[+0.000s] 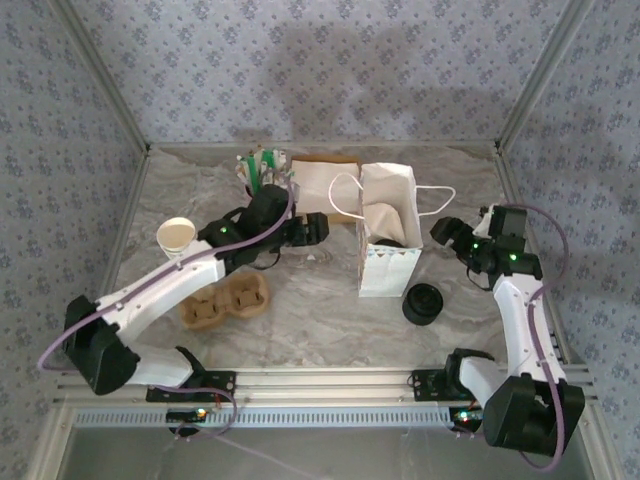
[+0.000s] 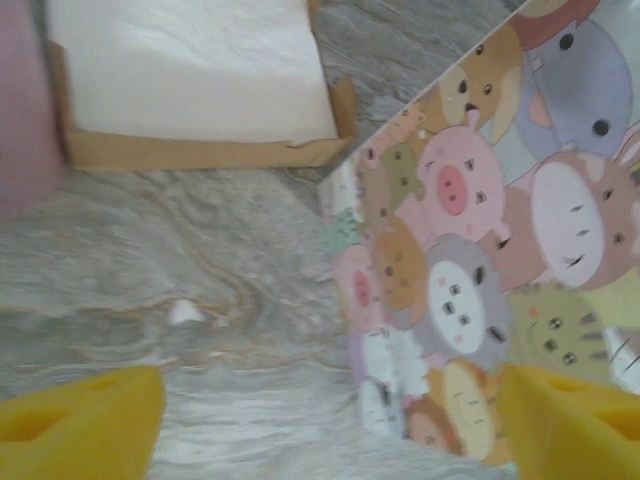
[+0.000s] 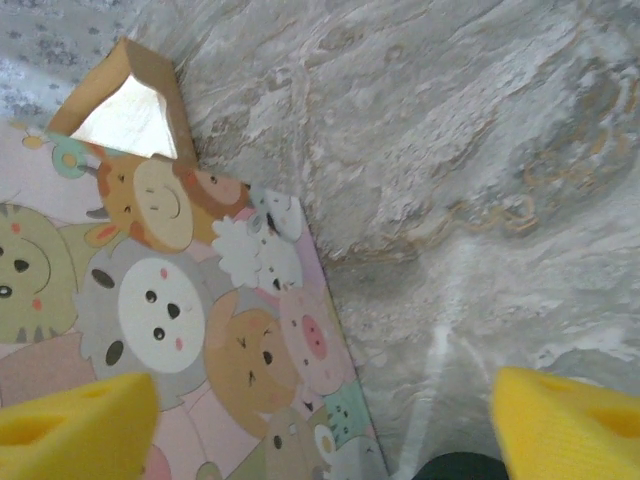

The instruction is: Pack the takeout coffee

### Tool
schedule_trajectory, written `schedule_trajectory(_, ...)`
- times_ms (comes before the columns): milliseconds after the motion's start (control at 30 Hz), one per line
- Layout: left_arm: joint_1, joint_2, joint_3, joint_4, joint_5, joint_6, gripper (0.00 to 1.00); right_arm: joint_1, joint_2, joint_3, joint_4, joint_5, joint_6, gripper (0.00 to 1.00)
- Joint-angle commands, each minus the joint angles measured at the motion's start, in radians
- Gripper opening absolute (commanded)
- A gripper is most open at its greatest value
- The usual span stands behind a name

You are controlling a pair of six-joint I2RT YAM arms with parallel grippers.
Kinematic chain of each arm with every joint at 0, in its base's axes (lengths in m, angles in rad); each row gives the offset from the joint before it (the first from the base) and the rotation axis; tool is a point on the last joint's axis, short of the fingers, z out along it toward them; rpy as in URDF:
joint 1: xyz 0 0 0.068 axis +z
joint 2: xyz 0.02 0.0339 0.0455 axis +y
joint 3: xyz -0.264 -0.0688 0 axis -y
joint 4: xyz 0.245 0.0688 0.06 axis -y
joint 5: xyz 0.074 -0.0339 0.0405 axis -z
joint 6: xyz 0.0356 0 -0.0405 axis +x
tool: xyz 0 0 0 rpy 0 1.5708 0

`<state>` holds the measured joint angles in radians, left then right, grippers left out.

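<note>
Marbled grey tabletop [image 1: 320,320], patterned walls all round, and the action is right at the bag [image 1: 385,265]. Left fingers [image 2: 80,420] are spread wide, yellow pads far apart, nothing between them but bare marble. The bag's cartoon-animal side stands just ahead of one pad, and I can't see it touching. Right fingers [image 3: 570,420] are spread just as wide and grip nothing, with the bag's other printed side just ahead of one of their pads.

So the bag stands upright between the two pairs of fingers, mouth open, handles flopped outward. Down in that mouth there's a dark round shape that looks like the coffee [image 1: 395,240], black lid up, though the shadow in there keeps me from being sure.

Napkin box [image 2: 200,150] lies beyond the left fingers, past the bag's corner. Black lid pile [image 1: 422,303] squats near the bag's front corner, on the near side of the right fingers. Well back behind the left fingers, beside that arm, are the cream cup stack [image 1: 176,236] and the brown carrier [image 1: 225,300].
</note>
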<state>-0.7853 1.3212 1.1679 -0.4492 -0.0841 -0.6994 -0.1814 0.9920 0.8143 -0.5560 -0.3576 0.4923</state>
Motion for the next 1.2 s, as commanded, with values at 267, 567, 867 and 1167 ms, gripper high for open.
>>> schedule_trajectory(267, 0.072, -0.207, -0.294, -0.009, -0.389, 0.15, 0.99, -0.051, -0.155, -0.132, 0.359, 0.173, -0.193, 1.0)
schedule_trajectory(567, 0.131, -0.218, -0.471, 0.198, -0.488, 0.423, 0.99, -0.03, -0.165, -0.317, 0.667, 0.313, -0.25, 1.0)
schedule_trajectory(867, 0.213, -0.283, -0.642, 0.464, -0.329, 0.634, 1.0, -0.017, -0.065, -0.421, 0.918, 0.396, -0.289, 1.0)
schedule_trajectory(1167, 0.304, -0.332, -0.732, 0.652, -0.219, 0.741, 0.99, 0.047, 0.106, -0.458, 1.162, 0.458, -0.351, 1.0)
